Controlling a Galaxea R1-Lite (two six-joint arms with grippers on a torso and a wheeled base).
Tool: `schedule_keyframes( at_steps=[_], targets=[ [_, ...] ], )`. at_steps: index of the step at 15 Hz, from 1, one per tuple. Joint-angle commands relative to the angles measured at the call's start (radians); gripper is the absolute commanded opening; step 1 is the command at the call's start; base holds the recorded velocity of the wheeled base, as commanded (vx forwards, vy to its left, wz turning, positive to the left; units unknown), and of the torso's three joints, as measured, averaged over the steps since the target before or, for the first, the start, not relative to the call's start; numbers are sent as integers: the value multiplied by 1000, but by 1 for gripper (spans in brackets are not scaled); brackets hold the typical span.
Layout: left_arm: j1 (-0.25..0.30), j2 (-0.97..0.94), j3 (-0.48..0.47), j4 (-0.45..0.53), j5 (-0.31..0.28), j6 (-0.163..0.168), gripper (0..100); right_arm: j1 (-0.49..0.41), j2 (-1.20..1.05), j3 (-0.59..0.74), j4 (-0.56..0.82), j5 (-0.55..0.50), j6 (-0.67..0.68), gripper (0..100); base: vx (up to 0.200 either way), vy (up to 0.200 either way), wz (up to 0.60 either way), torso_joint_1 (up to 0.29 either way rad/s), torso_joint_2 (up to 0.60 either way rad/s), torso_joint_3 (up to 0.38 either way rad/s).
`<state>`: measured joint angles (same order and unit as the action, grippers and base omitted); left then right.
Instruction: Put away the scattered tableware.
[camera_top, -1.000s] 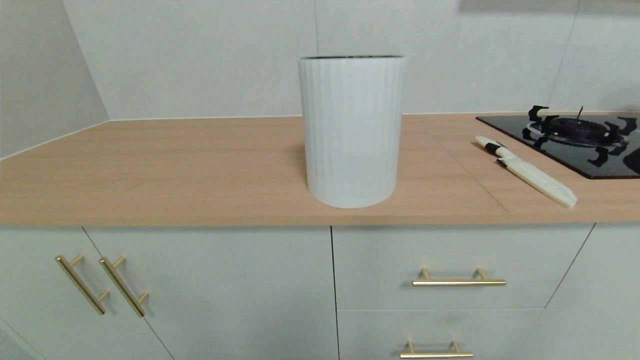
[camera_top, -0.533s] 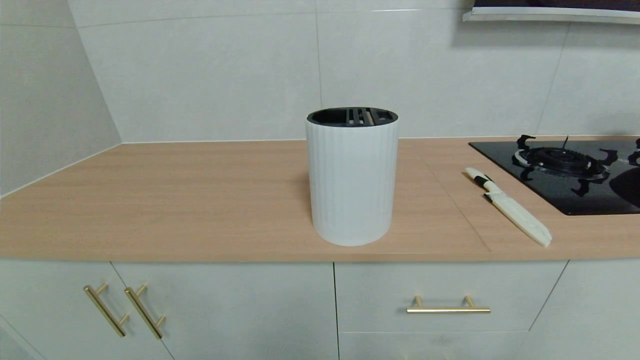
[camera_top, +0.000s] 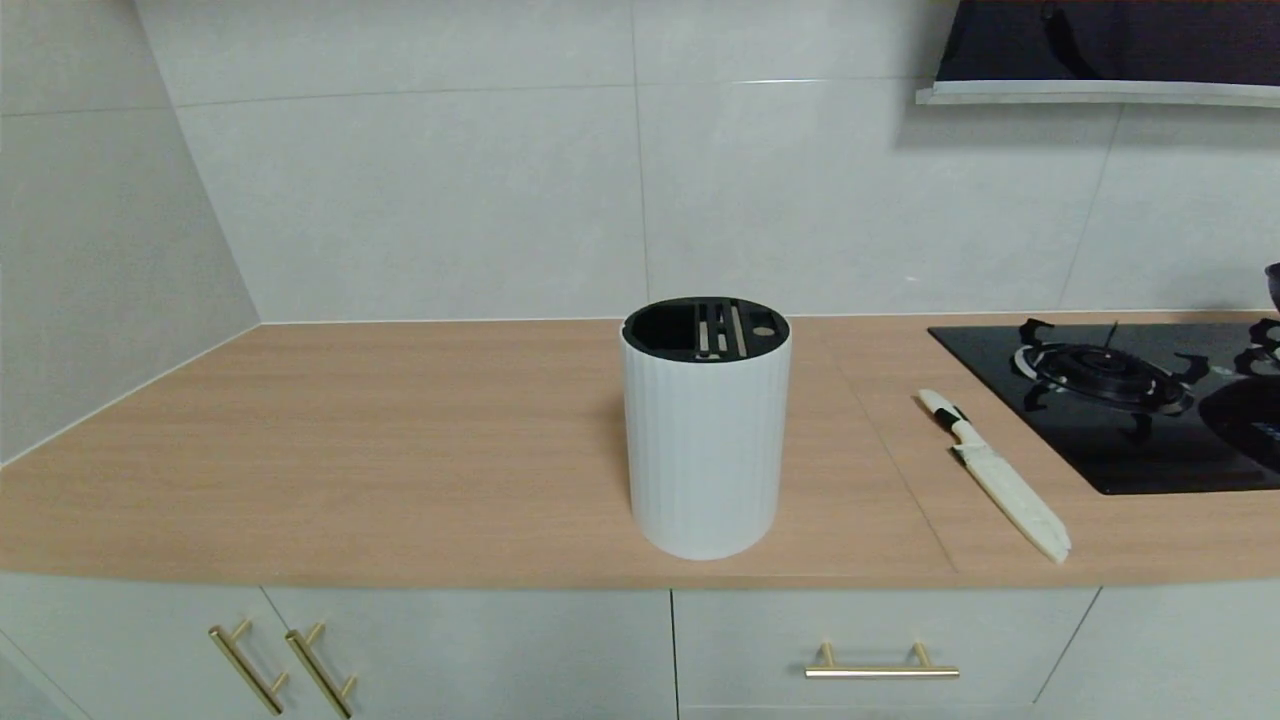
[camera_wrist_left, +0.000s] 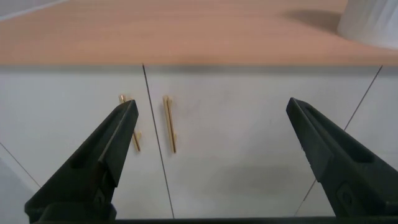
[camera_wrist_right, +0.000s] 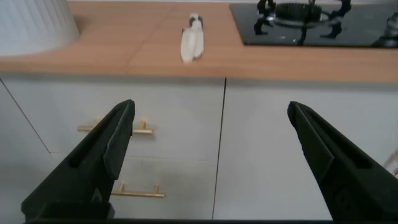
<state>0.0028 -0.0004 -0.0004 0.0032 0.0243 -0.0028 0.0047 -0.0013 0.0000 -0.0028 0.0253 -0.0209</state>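
white knife (camera_top: 994, 477) flat, r of holder (camera_top: 706, 440), maybe sheathed

Counter (camera_top: 400, 450): 1. White ribbed holder (camera_top: 705, 450): 1, w/ 1 black top insert (camera_top: 660, 330): 1 big opening, 1 round hole, a few narrow slots, no. unclear. Knife (camera_top: 992, 485): 1. Hob (camera_top: 1150, 460): 1; burners: 1 whole (camera_top: 1100, 375), a 2nd only partly seen. Hood (camera_top: 1100, 92): 1. Gold handles: 3 on doors (camera_top: 245, 668), 2 on drawers (camera_wrist_right: 118, 127), one above the other. Grippers: 2, i.e. left gripper (camera_wrist_left: 211, 107) and rt gripper (camera_wrist_right: 211, 107), 2 fingers ea.
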Motion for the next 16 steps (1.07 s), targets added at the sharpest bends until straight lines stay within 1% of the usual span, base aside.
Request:
schedule_keyframes(
  at_steps=[1, 16],
  targets=[
    [0, 0, 0, 0, 0, 0, 100, 1, 1, 0, 0, 1, -1, 100, 0, 0, 0, 212, -505, -305],
    [0, 0, 0, 0, 0, 0, 100, 1, 1, 0, 0, 1, -1, 100, 0, 0, 0, 250, -542, -296]
  ],
)
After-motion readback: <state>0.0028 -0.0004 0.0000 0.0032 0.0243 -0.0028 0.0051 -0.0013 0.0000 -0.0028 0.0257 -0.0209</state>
